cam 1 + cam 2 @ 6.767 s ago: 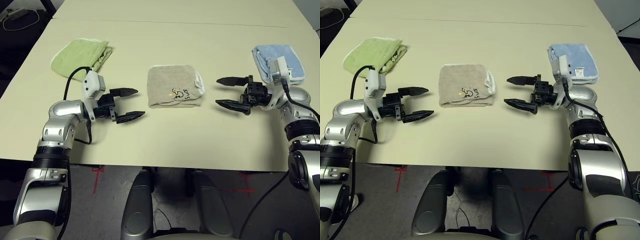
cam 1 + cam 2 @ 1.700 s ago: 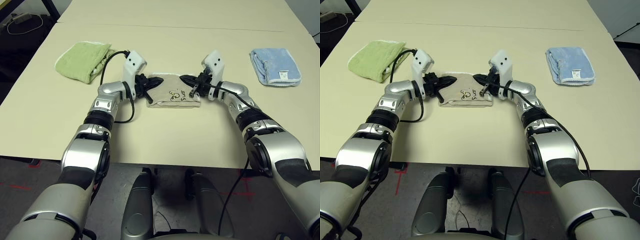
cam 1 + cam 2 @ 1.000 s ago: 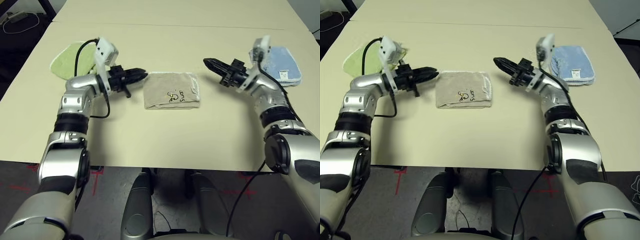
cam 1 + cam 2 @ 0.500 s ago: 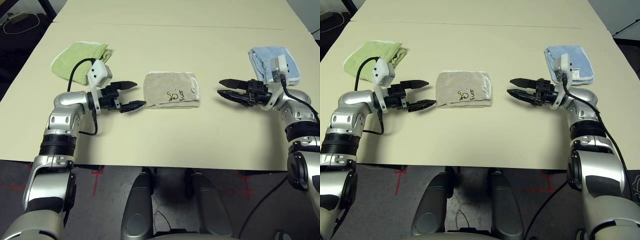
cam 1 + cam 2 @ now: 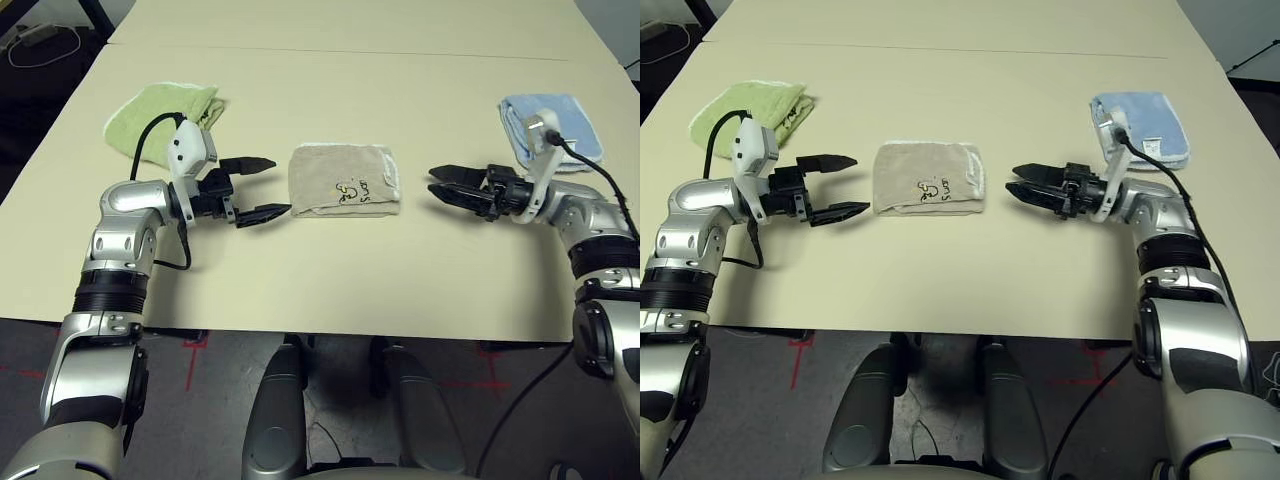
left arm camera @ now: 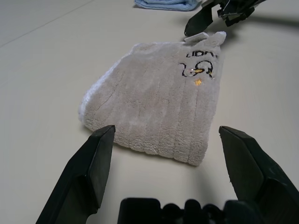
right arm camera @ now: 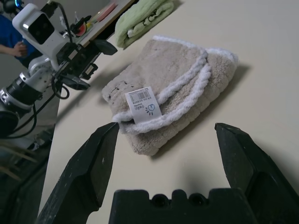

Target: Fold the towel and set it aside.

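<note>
The towel (image 5: 343, 180) is beige with white edging and lies folded at the middle of the table, its small white tag (image 7: 143, 103) on the right-hand edge. My left gripper (image 5: 280, 185) hovers just left of it, open, its fingers pointing at the towel and holding nothing. My right gripper (image 5: 432, 181) is a short gap to the towel's right, also open and empty. In the left wrist view the towel (image 6: 159, 107) lies just beyond the spread fingers (image 6: 96, 163). The right wrist view shows the towel's (image 7: 163, 93) stitched edge ahead of wide-apart fingers (image 7: 93, 163).
A lime-green folded towel (image 5: 160, 110) lies at the back left, behind my left arm. A light blue folded towel (image 5: 550, 125) sits at the back right, behind my right wrist. Bare table stretches in front of and behind the beige towel. The table's front edge is near my elbows.
Over the last second both grippers have stayed open and moved only slightly beside the towel. The towel has stayed put.
</note>
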